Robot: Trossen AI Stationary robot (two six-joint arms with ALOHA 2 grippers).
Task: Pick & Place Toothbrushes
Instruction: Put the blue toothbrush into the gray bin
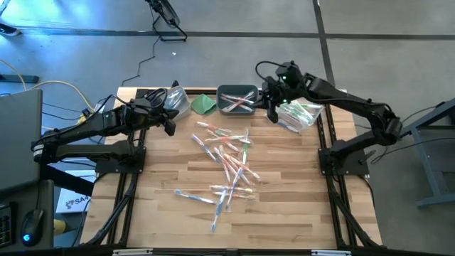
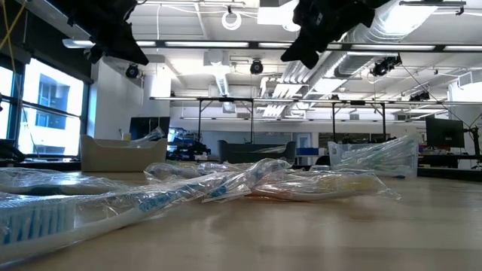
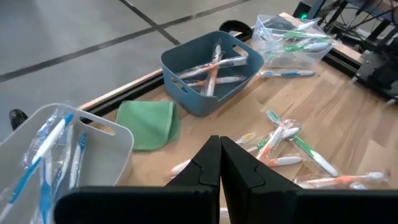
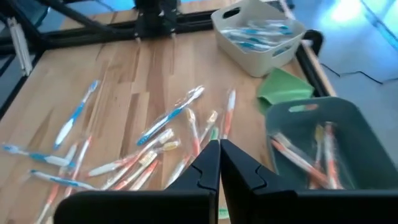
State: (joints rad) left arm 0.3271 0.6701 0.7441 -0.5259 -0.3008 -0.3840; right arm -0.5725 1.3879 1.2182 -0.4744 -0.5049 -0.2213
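Observation:
Many toothbrushes (image 1: 226, 162) in clear wrappers lie loose on the middle of the wooden table (image 1: 298, 206). More lie in three bins at the far edge: blue ones in the white bin (image 1: 176, 100), orange ones in the grey bin (image 1: 237, 99), green ones in the clear bin (image 1: 299, 114). My left gripper (image 1: 170, 125) hangs shut and empty in the air just near of the white bin. My right gripper (image 1: 271, 114) hangs shut and empty between the grey and clear bins. The wrist views show both pairs of fingers closed together (image 3: 219, 163) (image 4: 219, 167).
A folded green cloth (image 1: 205, 104) lies between the white and grey bins. The near edge of the table is bare wood below the toothbrush pile. Black frame rails (image 1: 328, 142) run along both side edges.

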